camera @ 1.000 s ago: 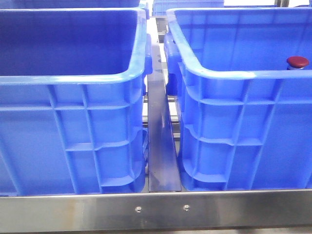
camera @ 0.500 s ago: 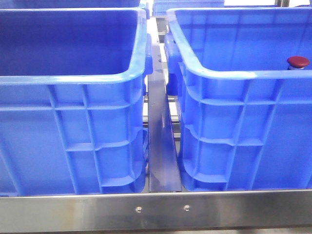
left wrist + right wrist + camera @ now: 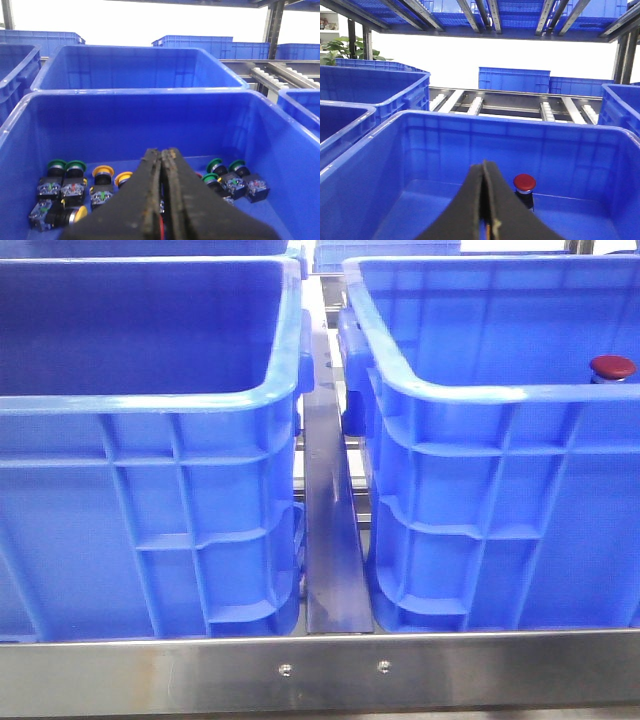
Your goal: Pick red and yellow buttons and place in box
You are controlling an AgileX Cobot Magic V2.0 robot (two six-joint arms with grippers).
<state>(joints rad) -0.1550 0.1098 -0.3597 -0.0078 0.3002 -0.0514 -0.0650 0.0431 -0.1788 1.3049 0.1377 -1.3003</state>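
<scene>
While both jaws stand pressed together, the left gripper (image 3: 162, 165) hangs over the supply crate (image 3: 20, 130) of green and yellow buttons (image 3: 103, 172); lower centre, the right gripper (image 3: 484, 175) faces one red button (image 3: 524, 183) inside the box (image 3: 380, 132).

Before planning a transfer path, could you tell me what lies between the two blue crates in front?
In the front view, a bare metal rail runs between the left crate and the right crate; nothing sits on it.

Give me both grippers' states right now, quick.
Left gripper: shut; whether it grips anything cannot be told.
Right gripper: shut, nothing visibly held; small glossy dark-red domed push-button stands beyond it.
</scene>
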